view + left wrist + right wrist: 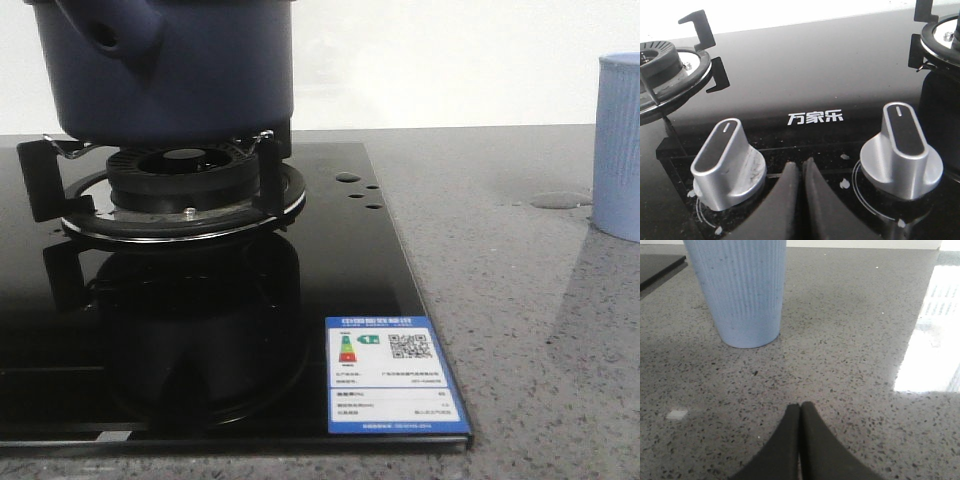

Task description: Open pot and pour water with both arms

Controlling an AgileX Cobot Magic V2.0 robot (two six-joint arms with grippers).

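The dark navy-blue pot [190, 70] stands on the gas burner [185, 190] of the black glass stove, at the upper left of the front view; its handle stub with a hole [110, 35] faces the camera, and its top is cut off by the frame. My left gripper [800, 167] is shut and empty, low over the stove between two silver knobs. My right gripper [800, 406] is shut and empty, low over the grey countertop, a short way from the light blue ribbed cup [737, 290]. Neither gripper shows in the front view.
The cup [620, 145] stands on the speckled grey countertop [520, 300] at the right, with a small water puddle [560, 200] beside it. Two silver knobs [727, 165] [902, 150] flank the left gripper. A second burner [660, 65] and an energy label [392, 375] are on the stove.
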